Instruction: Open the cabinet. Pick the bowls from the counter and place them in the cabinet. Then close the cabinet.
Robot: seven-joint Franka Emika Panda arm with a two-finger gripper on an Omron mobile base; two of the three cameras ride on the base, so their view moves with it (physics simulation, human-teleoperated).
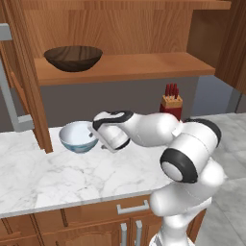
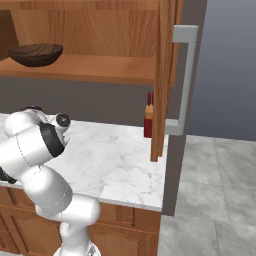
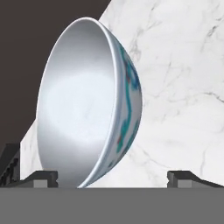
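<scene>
The cabinet (image 1: 120,29) stands open, its doors (image 2: 162,75) swung wide. A dark brown wooden bowl (image 1: 73,57) rests on the cabinet's shelf (image 2: 100,67); in the right base view the wooden bowl (image 2: 36,53) is at the upper left. The white bowl (image 1: 77,136) with pale blue outside sits on the marble counter (image 1: 48,178). My gripper (image 1: 97,134) is level with the white bowl's right rim and open. In the hand view the white bowl (image 3: 87,105) is close, its near edge between my spread fingertips (image 3: 41,178), and my gripper (image 3: 113,180) touches nothing.
The left cabinet door (image 1: 29,72) with its grey bar handle (image 1: 9,81) juts out over the counter beside the white bowl. A knife block (image 1: 172,103) stands at the back wall. The right door's handle (image 2: 182,75) hangs past the counter's right end.
</scene>
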